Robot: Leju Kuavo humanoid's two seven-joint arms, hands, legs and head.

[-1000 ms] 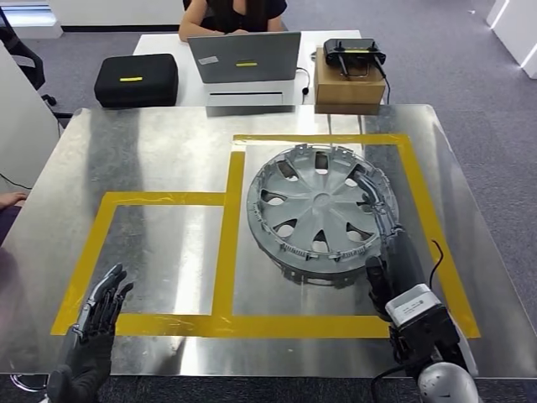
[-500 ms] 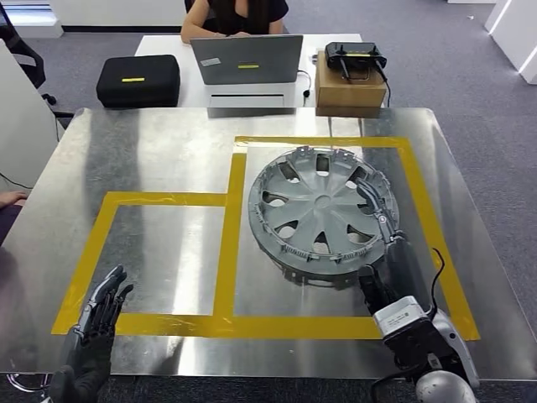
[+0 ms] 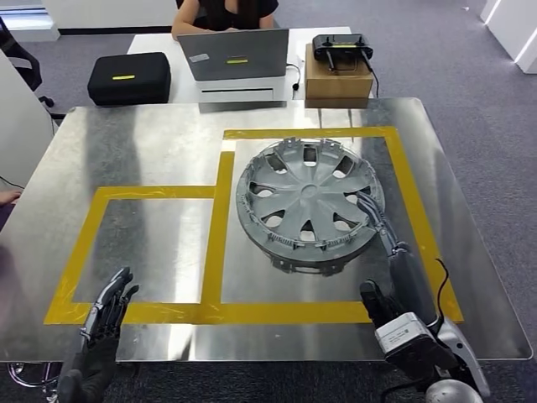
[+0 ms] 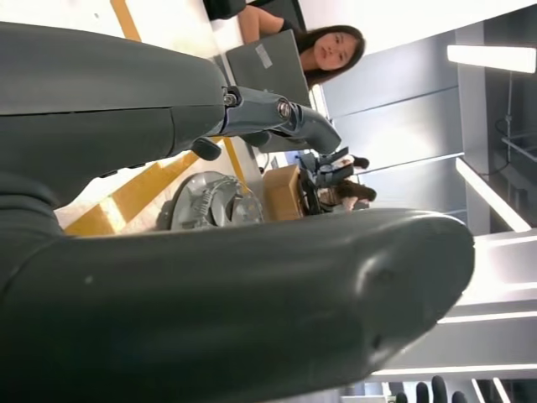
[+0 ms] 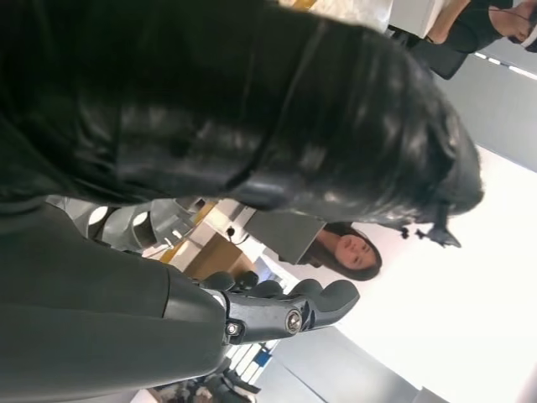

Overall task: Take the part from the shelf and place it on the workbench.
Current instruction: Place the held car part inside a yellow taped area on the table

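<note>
A grey wheel cover (image 3: pixel 308 191) lies on the steel workbench (image 3: pixel 159 151), inside the right-hand rectangle of yellow tape (image 3: pixel 215 218). My right hand (image 3: pixel 396 277) is at the cover's near right side. Its fingers (image 3: pixel 377 222) stretch out over the rim and its thumb stands apart, gripping nothing. The right wrist view shows the same hand (image 5: pixel 190 126) with the cover (image 5: pixel 127 222) beyond it. My left hand (image 3: pixel 107 311) hovers at the near left corner, fingers spread and empty. Past it (image 4: pixel 221 294) in the left wrist view, the cover (image 4: pixel 212 201) lies further off.
Behind the workbench stands a white desk with a laptop (image 3: pixel 233 54), a black case (image 3: pixel 128 77) and a cardboard box (image 3: pixel 337 82) carrying a black device (image 3: pixel 341 44). A person (image 3: pixel 221 13) sits there. The left taped rectangle (image 3: pixel 145 243) holds nothing.
The whole picture has shifted a little, so the camera moved. My right arm has drawn back slightly toward the near edge, its fingers still at the cover's rim. The left hand is unchanged.
</note>
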